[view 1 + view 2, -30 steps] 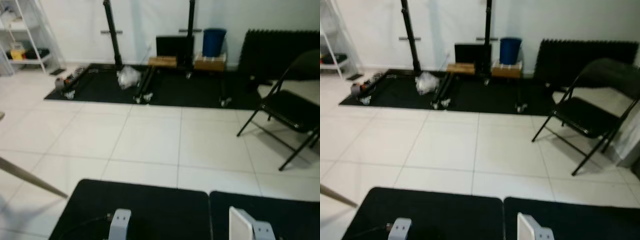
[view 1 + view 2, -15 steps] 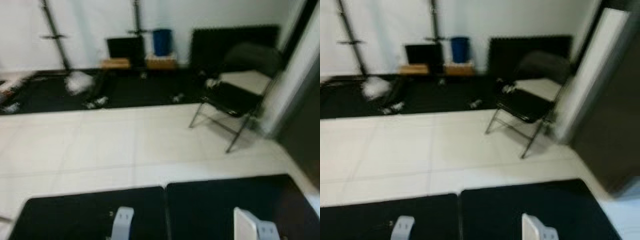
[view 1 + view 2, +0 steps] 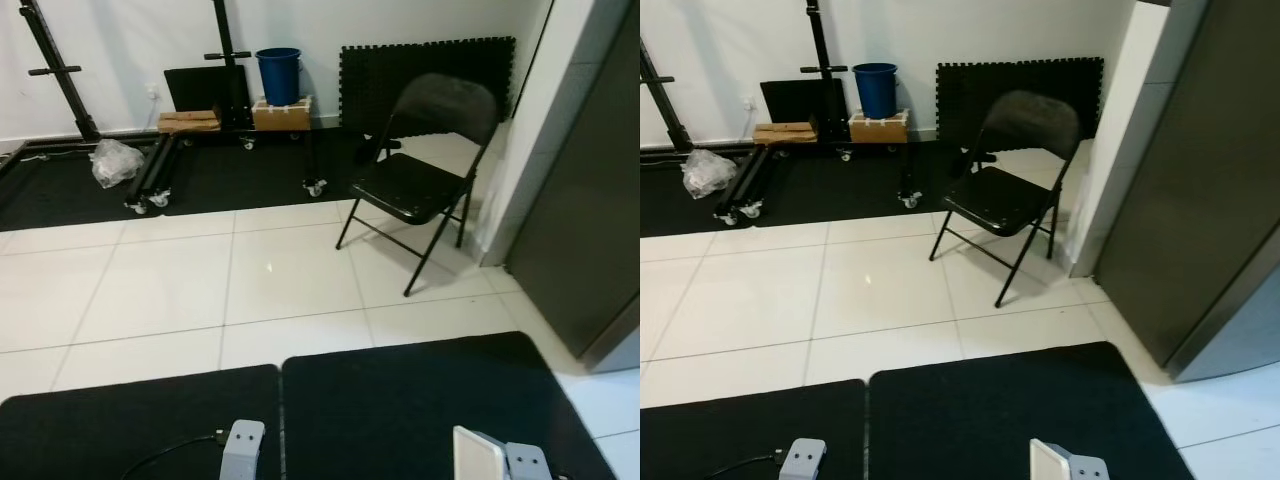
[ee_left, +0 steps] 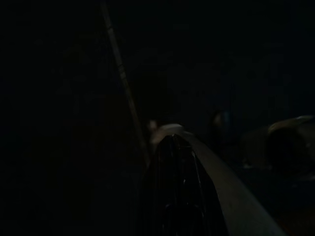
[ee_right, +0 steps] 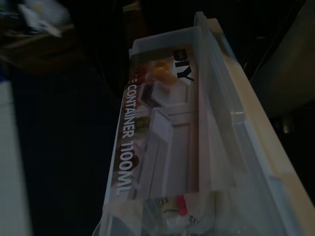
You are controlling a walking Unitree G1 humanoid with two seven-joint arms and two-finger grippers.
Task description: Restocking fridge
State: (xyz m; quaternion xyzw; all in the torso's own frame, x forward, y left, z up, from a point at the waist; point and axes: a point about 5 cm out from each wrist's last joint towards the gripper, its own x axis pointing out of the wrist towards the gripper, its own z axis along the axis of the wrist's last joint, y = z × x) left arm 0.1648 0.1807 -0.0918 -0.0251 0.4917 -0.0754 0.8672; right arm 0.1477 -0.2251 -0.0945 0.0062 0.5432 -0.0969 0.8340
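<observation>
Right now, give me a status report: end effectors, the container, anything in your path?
Both arms low, end effector states unreadable. Clear plastic container at right wrist. Folding chair ahead right, beside dark fridge panel.

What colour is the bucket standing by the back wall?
Blue; the bucket shows best in the left eye view.

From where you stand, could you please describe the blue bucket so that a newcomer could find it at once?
Look to the white back wall, beyond the black floor mats. The blue bucket stands on a small cardboard box, just left of the black foam panels leaning on the wall. It is the only blue thing among black and brown gear.
</observation>
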